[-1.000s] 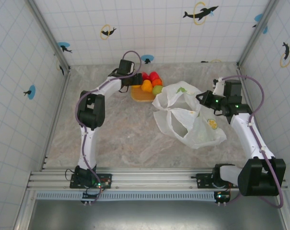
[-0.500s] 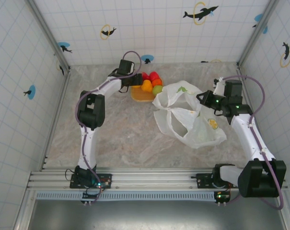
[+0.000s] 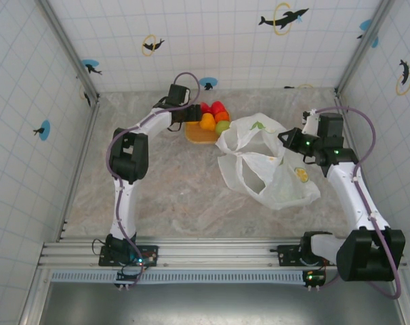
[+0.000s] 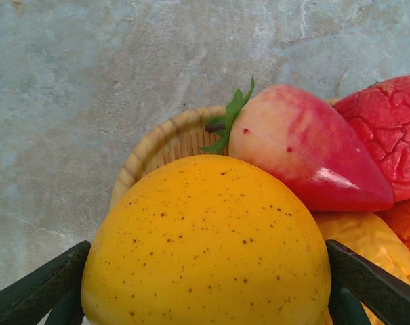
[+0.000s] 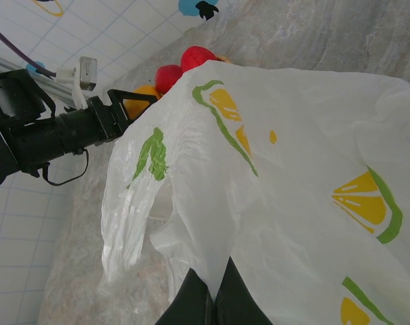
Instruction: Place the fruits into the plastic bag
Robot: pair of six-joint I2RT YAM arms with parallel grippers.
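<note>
Several glossy fruits are heaped on a tan wooden plate at the back of the table. My left gripper reaches into the heap. In the left wrist view a speckled yellow-orange fruit fills the gap of the left gripper, with both fingers touching its sides. Behind it lie a pink-red fruit and a cracked red one. The lemon-print plastic bag lies right of the plate. My right gripper is shut on a fold of the bag, holding its edge up.
Tiled walls with metal posts close in the table on three sides. The plate's rim shows under the fruits. In the right wrist view the left arm stretches toward red fruits just beyond the bag's raised edge. Bare marble lies in front.
</note>
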